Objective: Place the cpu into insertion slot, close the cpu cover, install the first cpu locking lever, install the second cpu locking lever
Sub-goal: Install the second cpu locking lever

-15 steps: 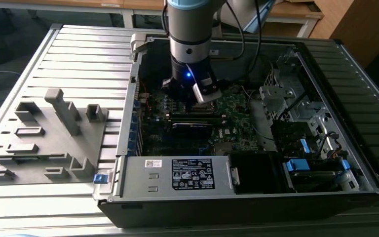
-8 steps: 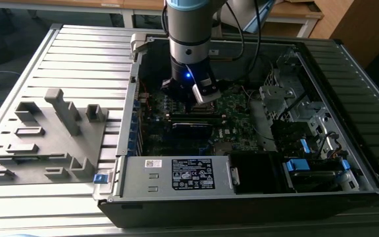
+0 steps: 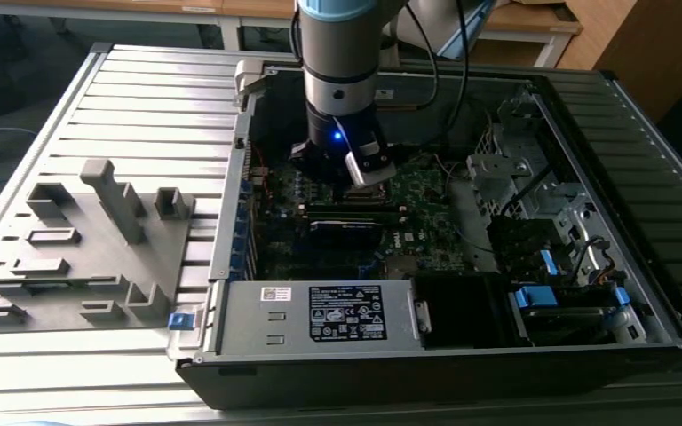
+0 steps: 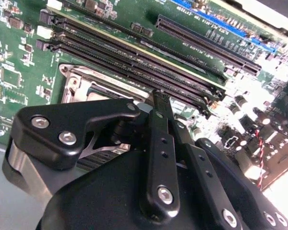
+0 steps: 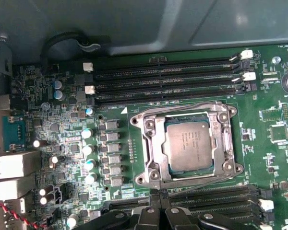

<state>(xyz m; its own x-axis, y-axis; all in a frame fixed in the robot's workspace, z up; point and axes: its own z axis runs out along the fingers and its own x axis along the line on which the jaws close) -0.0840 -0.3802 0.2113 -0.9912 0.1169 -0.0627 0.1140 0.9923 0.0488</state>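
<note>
- Seated in the socket at the middle of the motherboard [image 5: 62, 139]: the cpu [image 5: 188, 145], dull grey top up, framed by the cpu cover [image 5: 151, 143] lying flat around it in the first wrist view.
- Running along two sides of the cover: thin wire locking levers [image 5: 194, 105], ends hard to make out, latched or not impossible to tell.
- Flanking the socket on two sides: black memory slots [image 5: 165, 76], one on the near side holding a memory module.
- Hanging just beside the socket over the near memory slots: the pincer [image 4: 161, 103], fingers drawn close together and holding nothing, tips cut off in the first wrist view.
- Mostly hidden behind the pincer body in the second wrist view: the socket, one corner of the cover showing.
- In the exterior view: arm reaching down into the open computer case [image 3: 625, 106] on the bench [image 3: 139, 106], socket blocked by the wrist.
</note>
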